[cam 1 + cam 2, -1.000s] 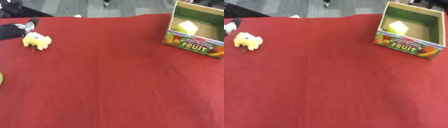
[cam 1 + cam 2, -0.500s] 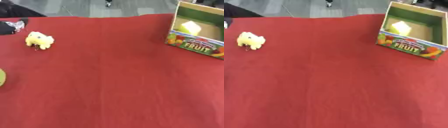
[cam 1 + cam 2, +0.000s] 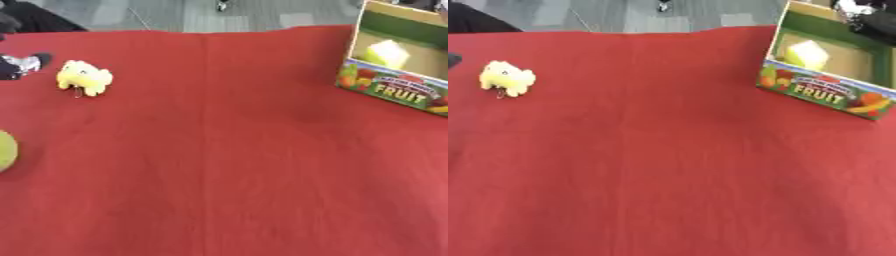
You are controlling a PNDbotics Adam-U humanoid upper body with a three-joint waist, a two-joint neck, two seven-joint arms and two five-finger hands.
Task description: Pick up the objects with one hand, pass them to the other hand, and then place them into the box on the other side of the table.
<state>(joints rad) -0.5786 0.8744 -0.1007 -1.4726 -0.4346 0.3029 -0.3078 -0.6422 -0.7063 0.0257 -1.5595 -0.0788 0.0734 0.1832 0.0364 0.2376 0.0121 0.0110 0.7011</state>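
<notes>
- Since the left hand (image 3: pixel 19 66) only peeks in at the desk's far left edge, I cannot tell how its fingers are set.
- Just beside it sits the small, soft yellow toy (image 3: pixel 84 77).
- At the far right corner, the fruit box (image 3: pixel 829 60) holds a yellow block (image 3: pixel 805 54).

The box (image 3: pixel 820 92) at the desk's far right corner carries the word "FRUIT" in white on its front wall; smaller lettering above it is unreadable.
</notes>
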